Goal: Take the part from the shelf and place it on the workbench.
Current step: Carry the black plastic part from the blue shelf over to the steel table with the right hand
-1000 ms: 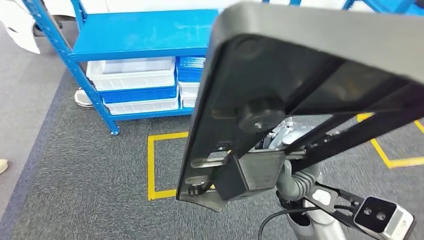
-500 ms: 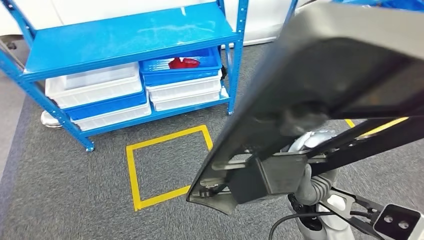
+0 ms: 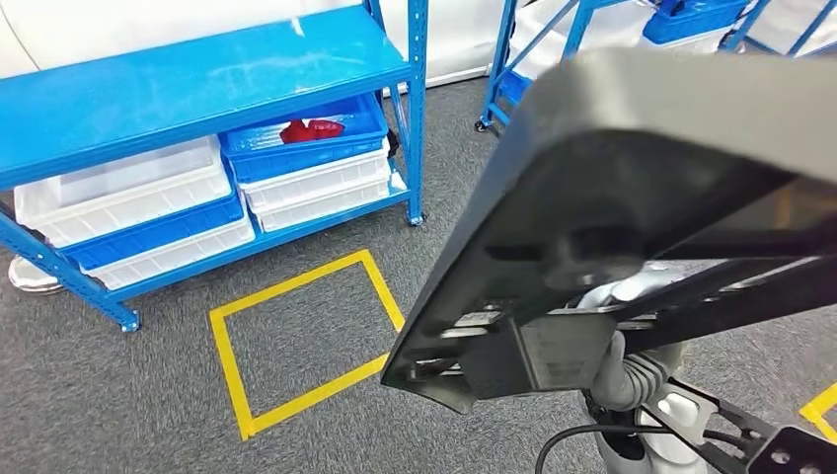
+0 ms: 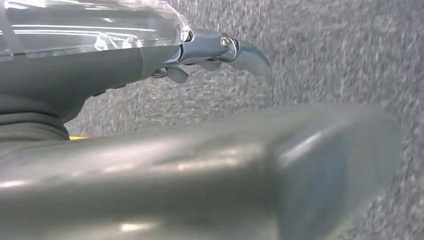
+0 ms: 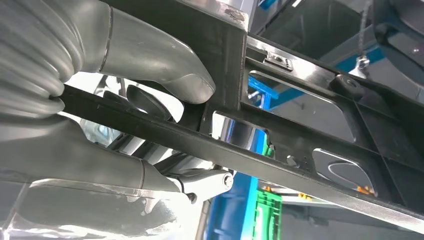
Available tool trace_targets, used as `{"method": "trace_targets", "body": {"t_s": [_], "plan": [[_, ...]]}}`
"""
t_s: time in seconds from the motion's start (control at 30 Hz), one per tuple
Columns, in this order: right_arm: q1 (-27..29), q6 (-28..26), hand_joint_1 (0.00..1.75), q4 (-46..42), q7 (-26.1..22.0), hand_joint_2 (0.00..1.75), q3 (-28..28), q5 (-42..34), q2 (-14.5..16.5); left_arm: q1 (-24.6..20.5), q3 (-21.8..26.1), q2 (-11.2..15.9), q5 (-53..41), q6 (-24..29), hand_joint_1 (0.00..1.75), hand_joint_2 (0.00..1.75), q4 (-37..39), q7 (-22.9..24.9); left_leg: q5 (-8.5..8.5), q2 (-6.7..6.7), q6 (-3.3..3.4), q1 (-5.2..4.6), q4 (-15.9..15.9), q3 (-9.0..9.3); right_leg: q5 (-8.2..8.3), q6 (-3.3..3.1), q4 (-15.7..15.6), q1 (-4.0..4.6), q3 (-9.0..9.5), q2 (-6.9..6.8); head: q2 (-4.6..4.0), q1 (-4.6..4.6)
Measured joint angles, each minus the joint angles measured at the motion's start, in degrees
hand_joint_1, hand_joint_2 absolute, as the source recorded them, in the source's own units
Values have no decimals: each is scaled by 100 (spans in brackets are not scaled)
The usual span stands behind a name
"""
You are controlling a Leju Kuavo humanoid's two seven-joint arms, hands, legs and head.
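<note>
I hold the large black plastic part (image 3: 651, 197) up in front of me, well clear of the blue shelf (image 3: 197, 89). My right robot hand (image 5: 125, 90) grips it: in the right wrist view the grey thumb presses on one side of a black rib of the part and the darker fingers (image 5: 150, 100) curl around the other side, so the rib is pinched between them. The underside of the part faces me, with its ribs, a round boss and a boxy block near the lower edge.

My left robot hand (image 4: 210, 50) hangs over the grey carpet (image 4: 340, 55) with nothing in it, its fingers slightly curled and apart.

Relative to the blue shelf: white bins (image 3: 316, 188) and a blue bin (image 3: 306, 138) holding something red (image 3: 311, 128) sit on its lower level, a yellow taped square (image 3: 301, 341) lies on the carpet just in front of it, and the part hangs to its right, nearer to me.
</note>
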Motion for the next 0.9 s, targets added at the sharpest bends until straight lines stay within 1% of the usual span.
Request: {"method": "trace_targets", "body": {"t_s": [0.03,0.07,0.1,0.13,0.17,0.2,0.23,0.27,0.3,0.33,0.37,0.4,0.43,0.47,0.5,0.53,0.57,0.6,0.63,0.67,0.7,0.73,0.77,0.8,0.83,0.87,0.9], "plan": [[-2,-45,175,-55,-7,175,-4,120,31,-9,0,2,-12,68,0,0,-1,7,121,-87,36,4,-324,134,11,54,29,-7,-42,106,-1,0],[-11,-125,175,-132,-5,175,30,214,57,-18,1,4,-25,163,0,0,-1,9,167,-87,98,10,-508,196,-132,128,311,-16,-199,50,-1,0],[-19,-207,175,-209,-1,175,69,297,81,-22,1,6,-38,259,0,0,-1,10,187,-52,160,13,-638,233,-315,204,695,-28,-403,-24,-1,0],[-27,-281,175,-279,8,175,113,340,94,-25,1,8,-51,345,0,0,-1,9,198,91,216,11,-679,233,-508,271,1125,-45,-623,-124,-1,0],[-36,-316,175,-325,32,175,145,326,94,-25,2,10,-57,393,0,0,-1,8,213,215,246,14,-695,228,-700,301,1545,-57,-806,-284,-1,0],[-38,-323,175,-341,51,175,155,308,94,-23,2,10,-66,404,0,0,-1,5,211,287,247,12,-694,227,-690,303,1634,-64,-834,-311,-1,0],[-41,-328,175,-359,69,175,159,289,94,-27,2,10,-77,411,0,0,-1,2,208,352,245,11,-694,229,-588,296,1515,-68,-758,-336,0,0],[-49,-331,175,-381,84,175,161,271,94,-34,1,9,-90,414,0,0,-1,-2,203,414,238,10,-693,236,-419,278,1201,-67,-581,-383,-1,0],[-65,-332,175,-406,95,175,162,260,94,-41,1,6,-99,412,0,0,-1,-3,197,469,228,7,-694,246,-266,248,793,-51,-359,-502,-1,0],[-91,-332,175,-430,108,175,166,254,95,-44,1,1,-106,408,0,0,-1,-4,187,523,206,-5,-689,252,-163,213,435,-17,-172,-618,-1,0],[-116,-332,175,-459,124,175,173,251,98,-46,1,-4,-113,401,0,0,-1,-4,179,580,180,-17,-687,257,-111,178,184,17,-49,-710,-1,1],[-137,-332,175,-483,142,175,180,250,102,-46,1,-10,-117,395,0,0,-1,-4,171,637,149,-28,-687,262,-112,147,70,49,-7,-756,-1,1],[-149,-332,175,-505,163,175,187,250,107,-50,1,-16,-122,391,0,0,-1,-4,165,698,117,-38,-690,267,-114,123,53,68,-17,-709,0,1],[-150,-332,175,-529,186,175,198,249,112,-60,1,-22,-124,383,0,0,-1,-4,154,735,86,-38,-692,271,-98,92,41,51,-26,-644,-1,1],[-156,-331,175,-549,209,175,208,247,115,-72,0,-30,-123,369,0,0,-1,-5,118,691,55,-34,-663,268,-80,63,22,35,-27,-583,-1,0],[-170,-330,175,-563,237,175,222,245,121,-82,-1,-38,-123,352,0,0,-1,-8,33,589,31,-28,-559,231,-60,30,1,16,-25,-528,-1,-1],[-188,-328,175,-573,264,175,240,239,128,-83,-1,-46,-123,333,0,0,0,-11,-120,447,11,-21,-322,130,-41,-2,-19,-1,-22,-472,-1,-1],[-204,-324,175,-576,285,175,254,231,133,-74,-2,-52,-123,318,0,0,1,-14,-309,306,1,-14,21,-18,-34,-22,-23,2,-27,-414,-1,-1],[-212,-318,175,-575,301,175,264,220,137,-58,-2,-58,-124,309,0,0,1,-15,-492,227,-4,-13,415,-198,-30,-38,-20,6,-34,-347,-1,-1],[-213,-309,175,-574,310,175,269,204,138,-42,-2,-63,-124,301,0,0,1,-15,-612,192,-9,-13,754,-358,-28,-45,-16,13,-38,-273,-1,0],[-211,-297,175,-573,313,175,271,188,138,-30,-1,-68,-125,294,0,0,1,-15,-615,180,-11,-13,912,-439,-27,-47,-7,17,-41,-197,-1,0],[-210,-286,175,-572,313,175,270,173,138,-26,-1,-73,-125,287,0,0,1,-16,-509,173,-8,-12,864,-426,-28,-45,7,18,-41,-121,-1,0],[-210,-273,175,-572,313,175,270,159,138,-27,-1,-78,-126,279,0,0,1,-18,-314,148,-1,-10,607,-317,-32,-38,26,17,-41,-45,-1,0],[-210,-262,175,-572,310,175,269,151,138,-29,-1,-81,-131,274,0,0,1,-20,-97,58,12,-2,219,-151,-41,-26,51,13,-44,29,-1,0],[-210,-252,175,-572,306,175,269,146,138,-32,-2,-83,-140,272,0,0,1,-21,48,-59,27,7,-150,13,-51,-5,82,19,-55,96,-1,0],[-206,-244,175,-570,297,175,269,145,138,-34,-3,-84,-152,272,0,0,1,-21,130,-161,43,13,-421,137,-53,23,104,17,-75,164,0,-1],[-196,-237,175,-568,281,175,269,144,138,-35,-4,-86,-162,276,0,0,1,-20,140,-231,60,13,-565,203,-49,54,117,14,-98,221,-1,-1]]}}
